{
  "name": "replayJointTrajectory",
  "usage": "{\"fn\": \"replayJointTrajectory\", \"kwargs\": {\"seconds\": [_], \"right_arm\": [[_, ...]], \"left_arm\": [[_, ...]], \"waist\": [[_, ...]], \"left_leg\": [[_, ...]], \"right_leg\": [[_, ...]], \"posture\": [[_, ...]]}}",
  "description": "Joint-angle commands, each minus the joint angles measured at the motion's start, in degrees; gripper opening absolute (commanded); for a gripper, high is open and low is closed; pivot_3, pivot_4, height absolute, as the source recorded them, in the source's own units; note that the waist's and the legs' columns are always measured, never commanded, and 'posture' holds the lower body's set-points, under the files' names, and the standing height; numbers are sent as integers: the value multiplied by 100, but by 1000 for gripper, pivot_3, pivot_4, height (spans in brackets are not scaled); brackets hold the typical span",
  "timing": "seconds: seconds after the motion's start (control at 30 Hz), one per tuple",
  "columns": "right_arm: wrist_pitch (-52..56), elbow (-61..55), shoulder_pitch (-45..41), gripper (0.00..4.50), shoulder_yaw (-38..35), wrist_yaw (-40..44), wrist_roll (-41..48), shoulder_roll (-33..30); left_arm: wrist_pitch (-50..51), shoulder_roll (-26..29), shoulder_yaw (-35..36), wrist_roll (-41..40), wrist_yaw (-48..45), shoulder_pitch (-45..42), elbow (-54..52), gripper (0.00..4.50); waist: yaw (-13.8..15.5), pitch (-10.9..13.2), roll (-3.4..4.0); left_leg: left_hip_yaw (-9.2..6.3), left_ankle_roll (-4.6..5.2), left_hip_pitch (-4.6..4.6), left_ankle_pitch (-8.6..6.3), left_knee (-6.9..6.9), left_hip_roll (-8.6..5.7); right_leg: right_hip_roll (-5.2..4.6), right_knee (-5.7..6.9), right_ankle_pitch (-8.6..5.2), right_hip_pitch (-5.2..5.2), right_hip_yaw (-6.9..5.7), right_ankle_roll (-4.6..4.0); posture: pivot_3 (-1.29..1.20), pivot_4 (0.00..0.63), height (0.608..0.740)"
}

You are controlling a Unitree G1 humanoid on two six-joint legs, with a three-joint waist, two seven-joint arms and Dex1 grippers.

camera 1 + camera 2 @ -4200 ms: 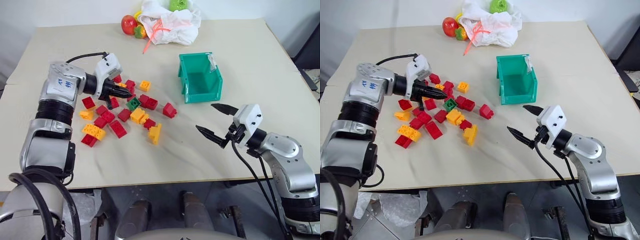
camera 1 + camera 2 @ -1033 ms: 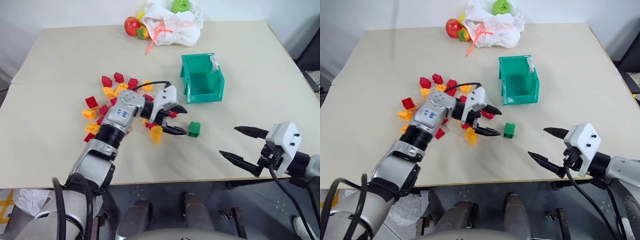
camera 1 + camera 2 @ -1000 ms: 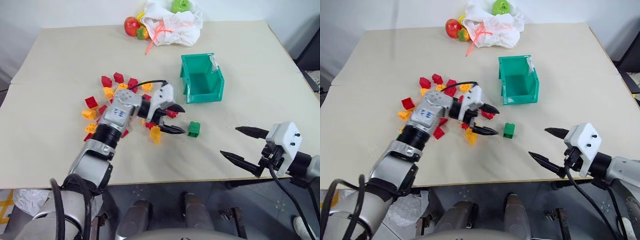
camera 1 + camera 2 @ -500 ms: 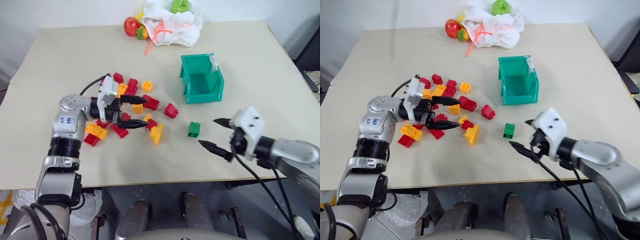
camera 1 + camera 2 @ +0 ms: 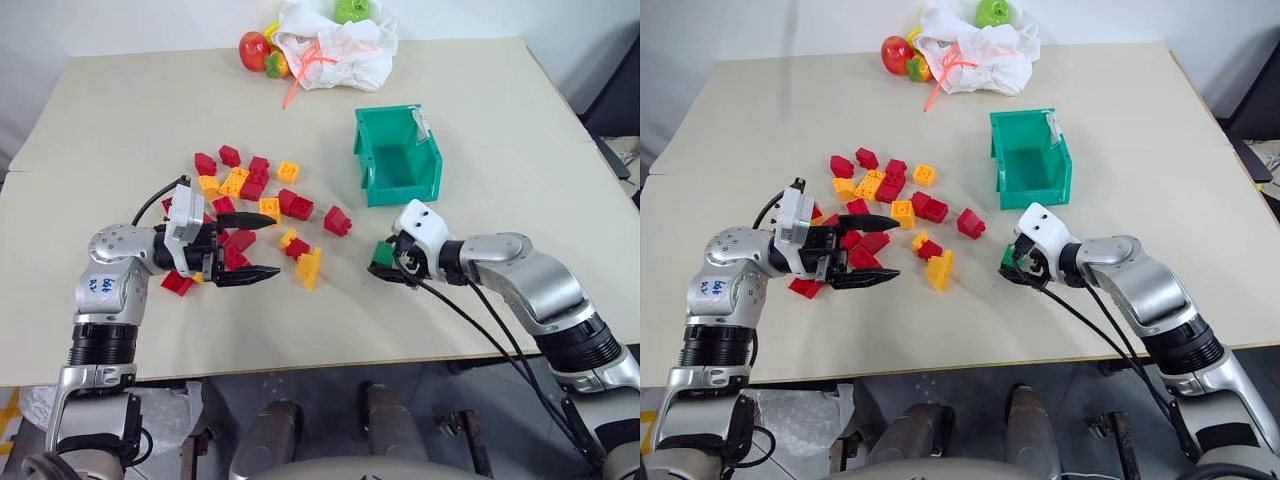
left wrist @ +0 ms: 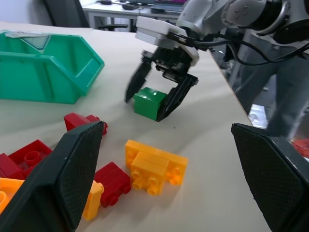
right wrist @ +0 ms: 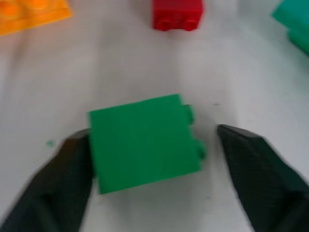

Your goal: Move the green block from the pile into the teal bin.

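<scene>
The green block (image 5: 383,254) lies on the table in front of the teal bin (image 5: 405,186), to the right of the pile (image 5: 250,190) of red and yellow bricks. My right gripper (image 7: 153,140) straddles the green block (image 7: 145,141). One finger rests against its side and the other stands a narrow gap off its studs. The block sits flat on the table. Over the pile's near left edge my left gripper (image 5: 279,243) points right, open wide, with nothing between its fingers.
A white bag (image 5: 335,45) and red fruit (image 5: 252,48) lie at the table's back edge. A yellow brick (image 5: 309,268) and a red one (image 5: 337,221) lie between the two grippers. The table's front edge runs close below both arms.
My right gripper has come in from the right and lowered over the green block, its fingers narrowing around it. The left arm has drawn back to the left, still open.
</scene>
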Motion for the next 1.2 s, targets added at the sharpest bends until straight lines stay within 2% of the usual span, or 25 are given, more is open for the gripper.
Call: {"fn": "replayJointTrajectory", "kwargs": {"seconds": [0.03,0.07,0.1,0.23,0.33,0.5,0.6,0.7,0.83,0.93,1.13,1.2], "right_arm": [[90,-433,127,2576,-287,42,-40,-132],[113,-525,155,2249,-374,-5,-47,-137],[153,-615,165,2129,-483,-80,-40,-121],[304,-947,-9,2133,-1053,-511,-39,-10],[169,-789,-470,2133,-1335,-835,-251,27],[-200,-150,-1000,2133,-1213,-992,-667,132],[-946,1308,-1699,2133,-953,-1307,-1284,424],[-1831,2538,-2173,3172,-933,-1228,-1444,827],[-2512,3407,-2473,4477,-1010,-1224,-1615,1067],[-2625,3249,-2375,4477,-1150,-1143,-1550,1129],[-1774,1280,-1482,4477,-1506,-454,-981,772],[-1433,506,-934,4477,-1759,-25,-538,481]], "left_arm": [[20,97,154,-153,157,69,-292,4500],[10,75,152,-155,217,63,-291,4500],[-2,43,150,-151,281,44,-286,4500],[-51,-169,125,-95,664,-185,-166,4500],[-88,-406,55,90,1178,-479,-5,4500],[-215,-616,-8,304,1684,-766,225,4500],[-317,-879,-14,385,2112,-1098,512,4500],[-436,-1007,-49,452,2177,-1277,748,4500],[-571,-1056,-63,486,2192,-1391,987,4500],[-646,-1056,-89,475,2143,-1429,1057,4500],[-605,-858,-83,397,1901,-1378,1012,4500],[-208,-618,-1,191,1694,-1286,874,4500]], "waist": [[2,0,0],[3,0,0],[6,0,0],[16,0,0],[20,0,0],[-10,0,0],[-29,0,0],[-29,0,0],[-61,0,0],[-83,0,0],[-110,-1,2],[-116,-1,2]], "left_leg": [[0,0,0,0,0,-1],[0,0,0,0,0,-2],[0,0,-1,0,0,-2],[0,0,-2,0,0,-2],[0,0,-2,0,1,-3],[1,-2,-1,-1,-6,1],[9,0,-2,-2,-10,-1],[19,3,-2,0,-3,-4],[18,2,-2,-1,-18,0],[17,6,-7,-3,-19,-3],[10,5,-85,-4,9,-6],[13,5,-85,-4,8,-6]], "right_leg": [[-1,0,0,0,0,0],[-1,0,0,0,0,0],[-1,-1,0,0,0,0],[-2,-5,0,0,0,0],[-2,-8,0,0,0,0],[3,-5,0,-1,-1,0],[1,-5,0,-5,2,0],[-3,-3,4,-6,4,4],[0,-7,3,-15,-1,3],[-6,-12,3,-17,-9,3],[-15,14,4,-94,-27,3],[-15,13,4,-94,-27,3]], "posture": [[0,150,740],[0,150,740],[0,150,740],[0,150,740],[0,150,740],[0,150,740],[0,150,740],[0,150,740],[0,150,740],[0,150,740],[0,150,740],[0,150,740]]}}
